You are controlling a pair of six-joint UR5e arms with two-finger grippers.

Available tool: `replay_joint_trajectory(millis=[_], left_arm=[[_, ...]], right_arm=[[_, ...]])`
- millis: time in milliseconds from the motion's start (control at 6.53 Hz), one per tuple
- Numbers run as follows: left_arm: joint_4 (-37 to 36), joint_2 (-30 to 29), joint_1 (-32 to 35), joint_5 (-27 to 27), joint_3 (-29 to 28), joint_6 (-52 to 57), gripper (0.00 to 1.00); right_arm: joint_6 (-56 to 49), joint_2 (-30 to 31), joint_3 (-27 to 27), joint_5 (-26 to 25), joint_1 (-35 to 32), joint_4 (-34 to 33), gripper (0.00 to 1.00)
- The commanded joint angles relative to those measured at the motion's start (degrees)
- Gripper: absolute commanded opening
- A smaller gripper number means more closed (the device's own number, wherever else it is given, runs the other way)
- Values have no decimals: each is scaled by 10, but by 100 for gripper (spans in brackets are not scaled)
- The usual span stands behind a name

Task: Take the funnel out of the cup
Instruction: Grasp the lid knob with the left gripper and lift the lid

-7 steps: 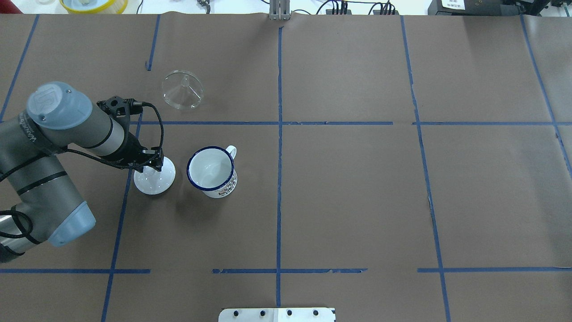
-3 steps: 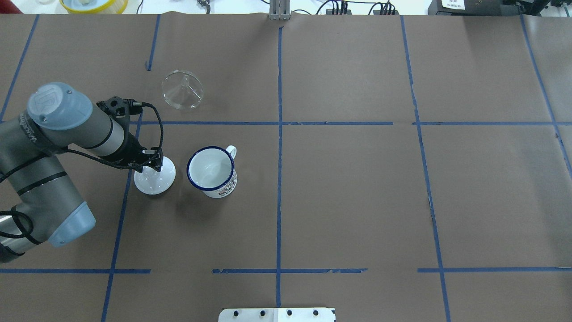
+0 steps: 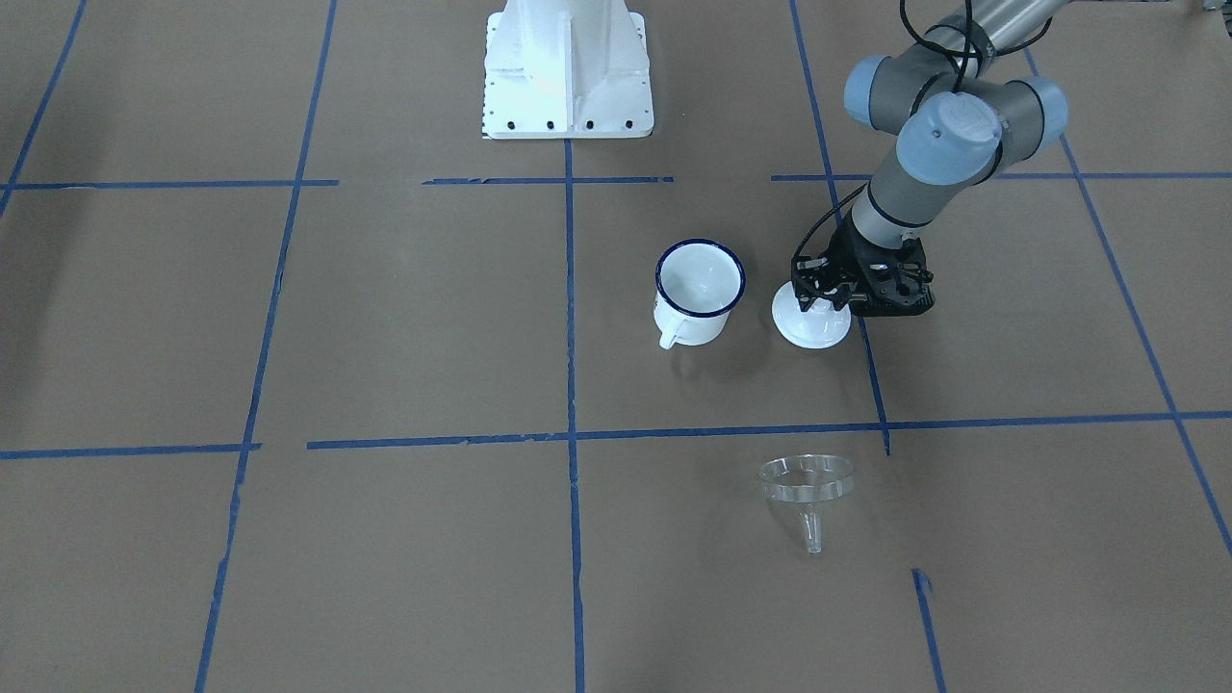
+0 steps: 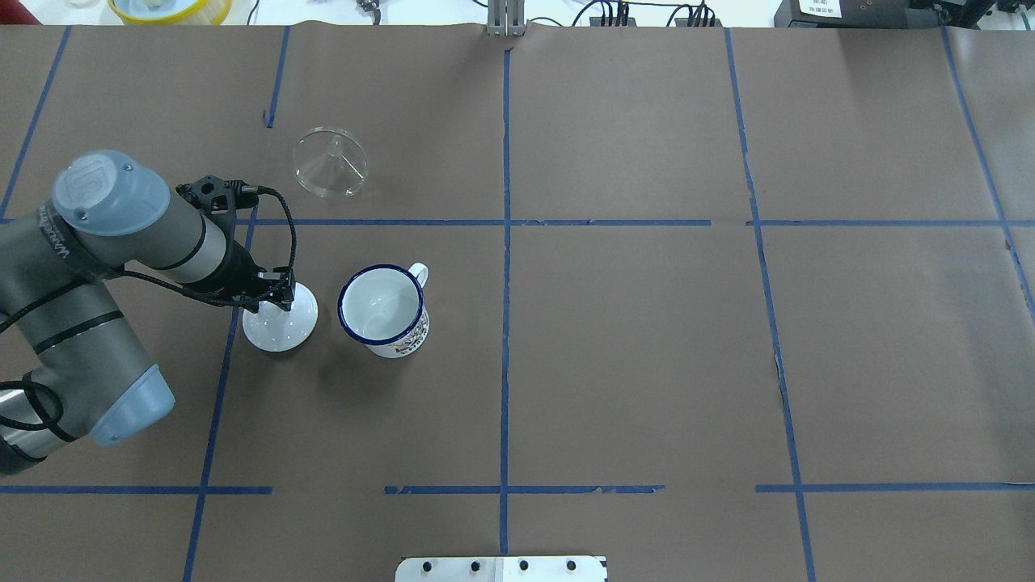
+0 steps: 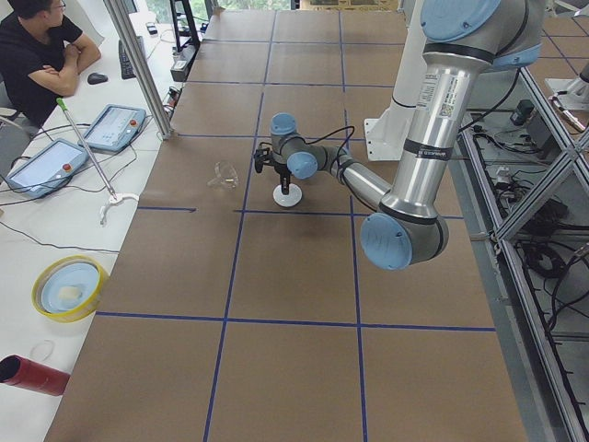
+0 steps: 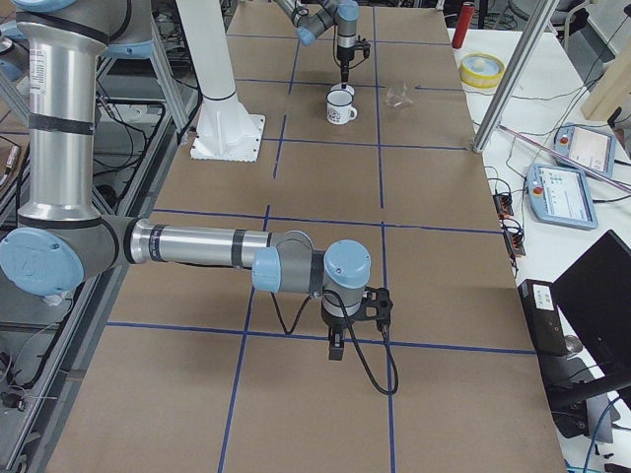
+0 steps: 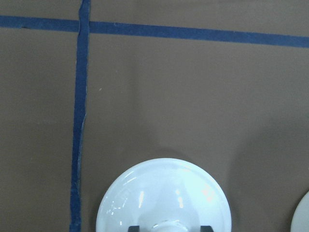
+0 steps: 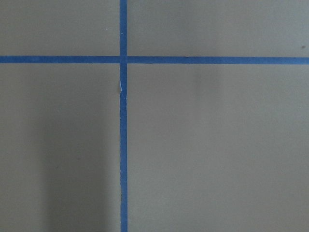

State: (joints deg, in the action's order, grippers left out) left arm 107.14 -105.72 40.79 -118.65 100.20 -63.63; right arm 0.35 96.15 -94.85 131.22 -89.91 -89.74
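Front-facing view, funnel: the funnel (image 3: 807,479) lay on its side on the counter (image 3: 385,318), out of the cup (image 3: 700,281) and well apart from it, with its spout toward the edge far from the robot.
Front-facing view, left gripper: the left gripper (image 3: 819,300) stood over a white lid (image 3: 808,332) just beside the cup.
Overhead view, cup: it stood upright and empty, handle toward the far edge, with the lid between it and the left edge.
Left view, person: a person (image 5: 37,55) sat beyond the far edge.
Right view, right gripper: the right gripper (image 6: 335,345) pointed down over the counter; whether it was released or clenched I cannot tell.
Left wrist view, left gripper: its fingertips (image 7: 206,228) stood spread on either side of the lid's knob, released.
Right wrist view, counter: only brown surface and blue tape (image 8: 123,145) showed.
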Motion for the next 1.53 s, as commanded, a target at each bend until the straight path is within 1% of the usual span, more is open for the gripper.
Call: replay_joint_trajectory(millis=[0, 306, 459, 612, 765, 918, 1071, 1224, 1378], left_arm=[[0, 1, 0, 0, 3, 0, 40], [-1, 1, 0, 0, 9, 0, 2], [-4, 1, 3, -1, 17, 1, 0], [-48, 9, 9, -2, 58, 9, 0], [-127, 5, 12, -3, 113, 37, 0], [-196, -6, 43, -4, 145, 80, 0], [-264, -51, 85, -5, 160, 96, 0], [-349, -95, 87, -9, 181, 105, 0], [-373, -129, 86, -41, 179, 99, 0]], right_arm=[[0, 0, -1, 0, 0, 0, 100], [0, 0, -1, 0, 0, 0, 100], [0, -1, 0, 0, 0, 0, 100], [0, 0, -1, 0, 0, 0, 100], [0, 0, -1, 0, 0, 0, 100], [0, 0, -1, 0, 0, 0, 100], [0, 0, -1, 0, 0, 0, 100], [0, 0, -1, 0, 0, 0, 100], [0, 0, -1, 0, 0, 0, 100]])
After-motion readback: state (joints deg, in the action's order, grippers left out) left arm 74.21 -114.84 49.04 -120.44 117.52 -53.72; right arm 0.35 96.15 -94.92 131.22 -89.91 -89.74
